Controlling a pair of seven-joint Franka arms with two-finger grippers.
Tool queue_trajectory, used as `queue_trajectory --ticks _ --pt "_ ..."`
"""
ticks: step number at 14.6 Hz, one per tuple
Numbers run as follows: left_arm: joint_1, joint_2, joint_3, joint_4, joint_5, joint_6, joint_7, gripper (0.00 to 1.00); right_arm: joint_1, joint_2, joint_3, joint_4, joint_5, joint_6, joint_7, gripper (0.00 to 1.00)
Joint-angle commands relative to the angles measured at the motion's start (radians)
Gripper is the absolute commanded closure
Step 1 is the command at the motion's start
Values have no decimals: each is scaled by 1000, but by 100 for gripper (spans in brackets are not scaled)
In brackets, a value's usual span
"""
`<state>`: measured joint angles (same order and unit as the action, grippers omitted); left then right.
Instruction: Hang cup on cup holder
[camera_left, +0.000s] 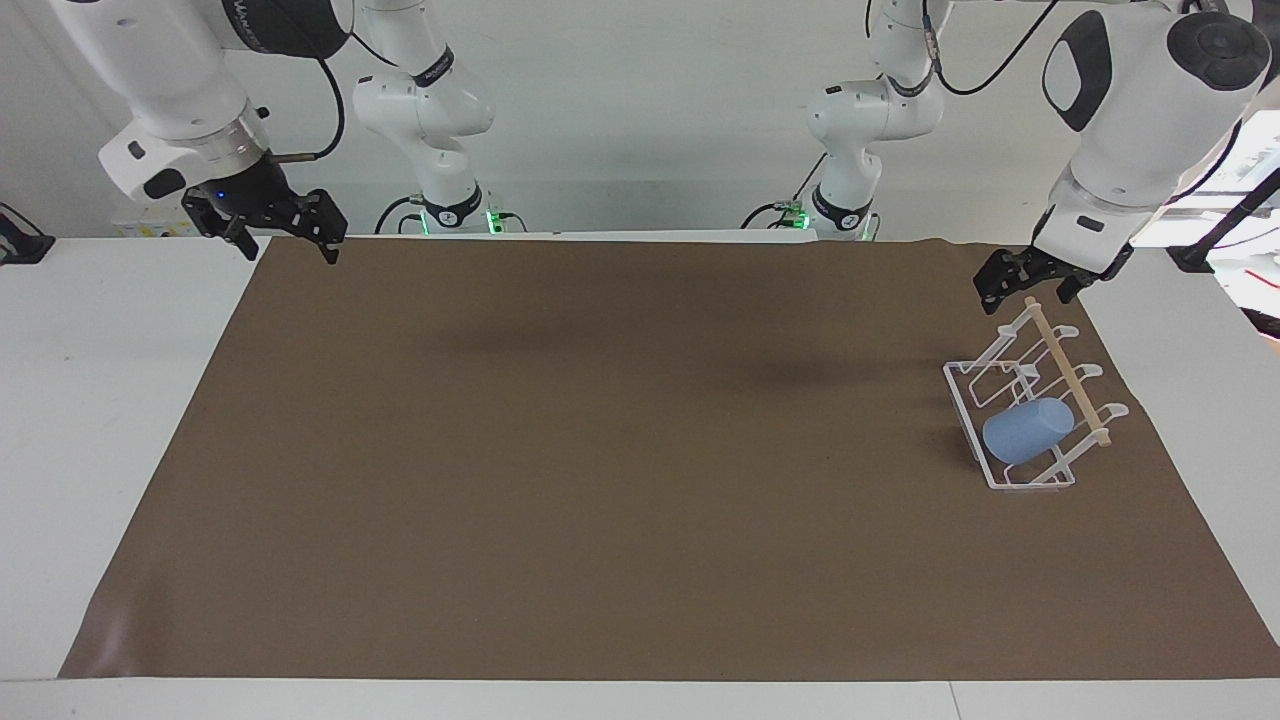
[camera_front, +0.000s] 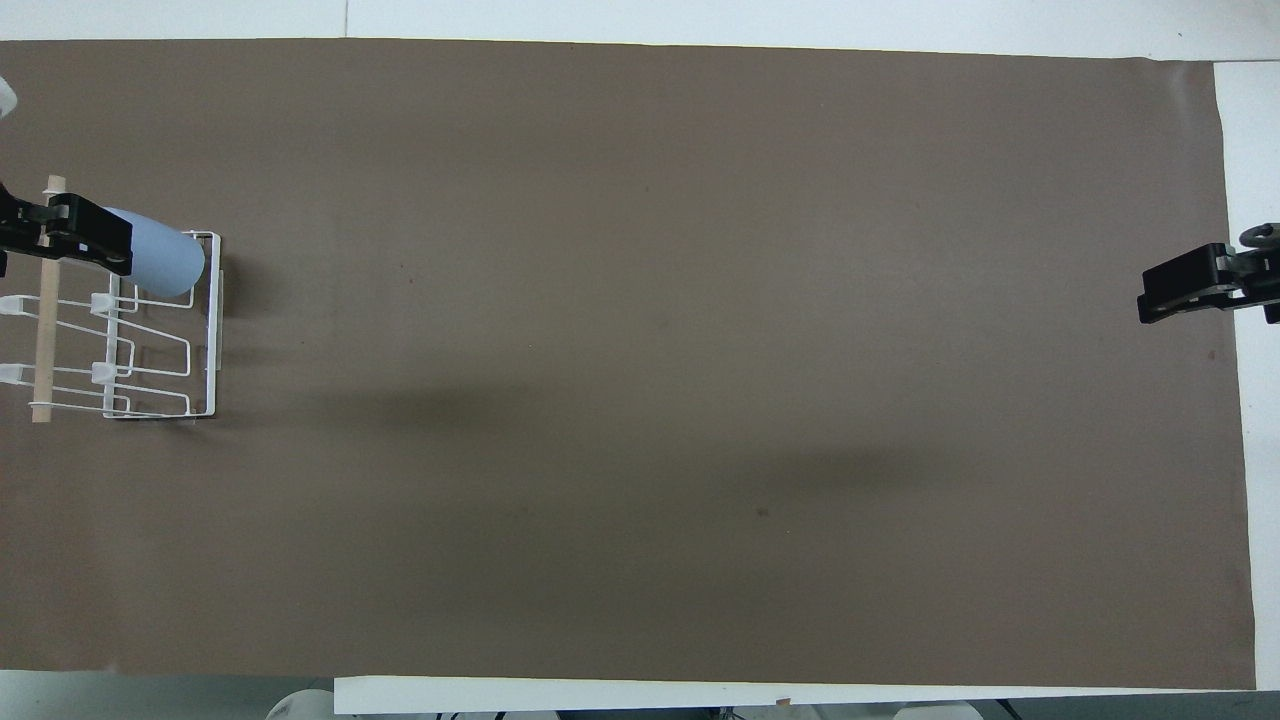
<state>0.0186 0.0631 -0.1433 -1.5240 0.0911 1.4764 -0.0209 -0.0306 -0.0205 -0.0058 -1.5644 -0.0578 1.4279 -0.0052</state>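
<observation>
One light, stiff cup (camera_left: 1028, 430) is hung on the cup holder (camera_left: 968, 402); both hands, left hand (camera_left: 1030, 282) and right hand (camera_left: 283, 228), are held open, empty.

No text, label or number can be read with confidence. The right arm (camera_left: 200, 70) carries a line of white lettering on its dark upper band, but the letters cannot be made out. The cup (camera_left: 1027, 430), the cup holder (camera_left: 968, 405) and the brown mat (camera_left: 600, 450) bear no visible markings in either view.
</observation>
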Motion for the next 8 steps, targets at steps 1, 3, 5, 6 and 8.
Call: queue_trajectory --ticks 1,3,5,6,8 --pt "20 9 2 30 -66 -57 59 0 -5 -10 1 -9 0 -7 -22 1" --pt "23 9 1 33 -73 -67 61 0 -5 -10 1 -9 0 -7 -22 1" --pt "24 7 2 36 -71 -50 70 0 -5 -10 1 -9 1 -7 -22 1" --pt "29 9 -1 36 -76 -38 97 0 -5 -10 1 -9 1 -7 -22 1" --pt "26 11 -5 38 -77 -27 105 0 -5 -10 1 -9 0 -7 -22 1"
